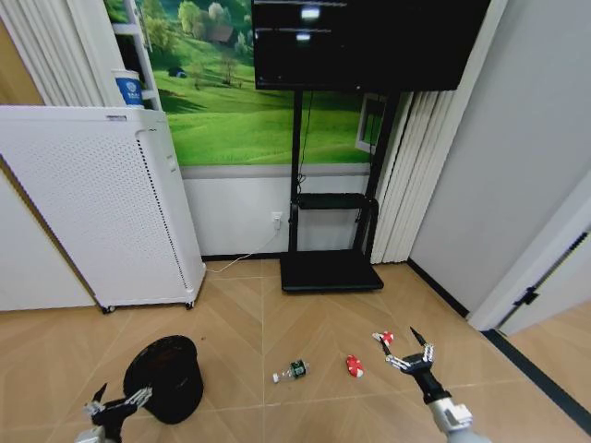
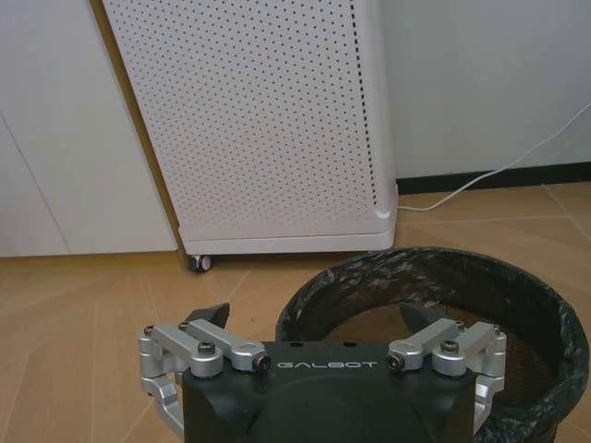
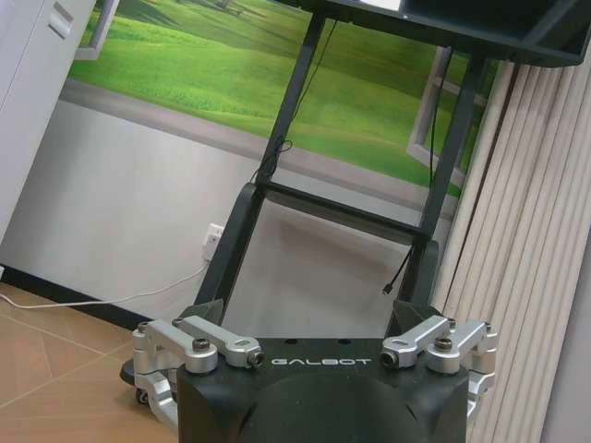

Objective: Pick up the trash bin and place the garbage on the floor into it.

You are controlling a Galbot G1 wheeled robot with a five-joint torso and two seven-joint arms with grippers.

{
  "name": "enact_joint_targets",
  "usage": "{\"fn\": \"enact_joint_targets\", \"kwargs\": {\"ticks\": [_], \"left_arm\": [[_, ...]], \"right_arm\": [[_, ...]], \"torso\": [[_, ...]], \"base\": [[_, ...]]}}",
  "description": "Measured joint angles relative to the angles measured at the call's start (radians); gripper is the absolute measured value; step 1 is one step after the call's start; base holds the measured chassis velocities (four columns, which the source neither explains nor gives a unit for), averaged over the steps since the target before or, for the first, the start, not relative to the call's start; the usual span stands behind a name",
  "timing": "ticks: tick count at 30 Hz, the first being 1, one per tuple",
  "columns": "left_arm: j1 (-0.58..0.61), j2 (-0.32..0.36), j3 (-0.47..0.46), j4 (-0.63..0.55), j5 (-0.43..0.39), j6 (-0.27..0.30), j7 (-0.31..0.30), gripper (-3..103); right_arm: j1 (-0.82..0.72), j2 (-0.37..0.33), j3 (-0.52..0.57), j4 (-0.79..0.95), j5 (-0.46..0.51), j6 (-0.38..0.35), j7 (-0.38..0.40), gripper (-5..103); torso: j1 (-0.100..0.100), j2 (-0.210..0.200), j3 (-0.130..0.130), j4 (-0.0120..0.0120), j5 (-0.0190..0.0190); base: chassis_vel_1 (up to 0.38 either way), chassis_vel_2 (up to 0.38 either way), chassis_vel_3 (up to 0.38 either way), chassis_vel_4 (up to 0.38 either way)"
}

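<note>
The trash bin [image 1: 166, 377], black with mesh sides, stands upright on the wood floor at the lower left. My left gripper [image 1: 120, 397] is open at its near left side. In the left wrist view, the left gripper [image 2: 316, 318] has one finger over the trash bin [image 2: 443, 272] mouth and the other outside the rim. The garbage lies to the right: a small clear bottle [image 1: 292, 371], a red-and-white wrapper [image 1: 354, 366], and another wrapper [image 1: 382, 338]. Just right of the wrappers hovers my right gripper [image 1: 409, 355], open and holding nothing. In its own wrist view the right gripper [image 3: 307, 314] faces the wall.
A tall white perforated appliance [image 1: 111, 203] on castors stands behind the bin. A black TV stand [image 1: 331, 270] with a wide base sits against the back wall. A white cable [image 1: 242, 261] trails along the skirting. A grey wall [image 1: 499, 185] closes the right side.
</note>
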Motion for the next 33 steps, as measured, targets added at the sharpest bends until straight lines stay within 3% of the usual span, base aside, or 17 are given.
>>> {"fn": "enact_joint_targets", "kwargs": {"ticks": [26,30,33], "left_arm": [[-0.015,-0.029,0.027,0.003,0.037,-0.022,-0.010,100],[-0.027,-0.031,0.027,0.005,0.065,-0.032,0.004,100],[-0.034,-0.023,0.026,0.006,0.110,-0.058,0.055,100]], "right_arm": [[-0.014,-0.004,0.014,-0.020,0.002,0.018,-0.010,100],[-0.027,0.001,0.021,-0.020,-0.004,0.020,-0.010,100],[-0.043,0.008,0.027,-0.020,-0.004,0.023,-0.010,100]], "torso": [[0.001,0.003,0.002,0.0002,0.0000],[0.001,0.003,0.002,0.0007,0.0001],[0.001,0.003,0.002,-0.0001,-0.0003]], "base": [[0.043,0.042,0.043,0.044],[0.087,0.085,0.080,0.065],[0.017,0.025,0.012,0.016]]}}
